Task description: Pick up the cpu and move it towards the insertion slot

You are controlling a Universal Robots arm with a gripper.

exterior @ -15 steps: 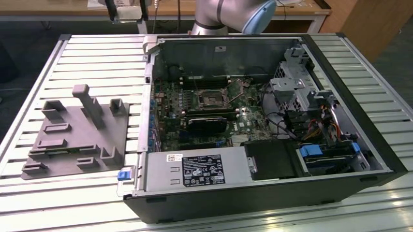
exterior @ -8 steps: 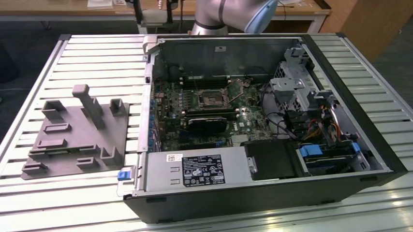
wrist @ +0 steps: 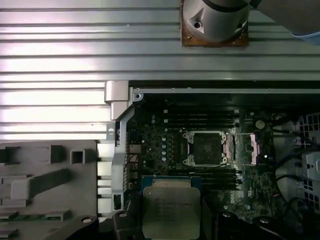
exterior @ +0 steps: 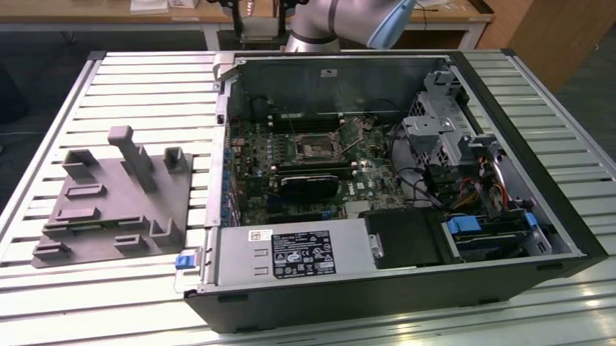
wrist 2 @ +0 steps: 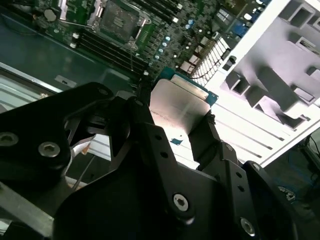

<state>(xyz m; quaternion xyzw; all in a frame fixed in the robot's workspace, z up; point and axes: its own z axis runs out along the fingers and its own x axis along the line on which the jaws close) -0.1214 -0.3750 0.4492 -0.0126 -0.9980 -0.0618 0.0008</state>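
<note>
The gripper (wrist 2: 175, 117) was clamped on the cpu (wrist: 170, 212), which sat low in the centre of the first wrist view, held up over the open computer case (exterior: 539, 216). The insertion slot (wrist: 207, 148) was just above it in that frame, well apart from the chip. The grey fixture block (exterior: 111, 205) sat on the slatted table (exterior: 144, 86) at the exterior view's left.

A big metal table (exterior: 144, 79) with long grooves shines in the light, and a wooden desk (exterior: 115, 16) stands behind it
</note>
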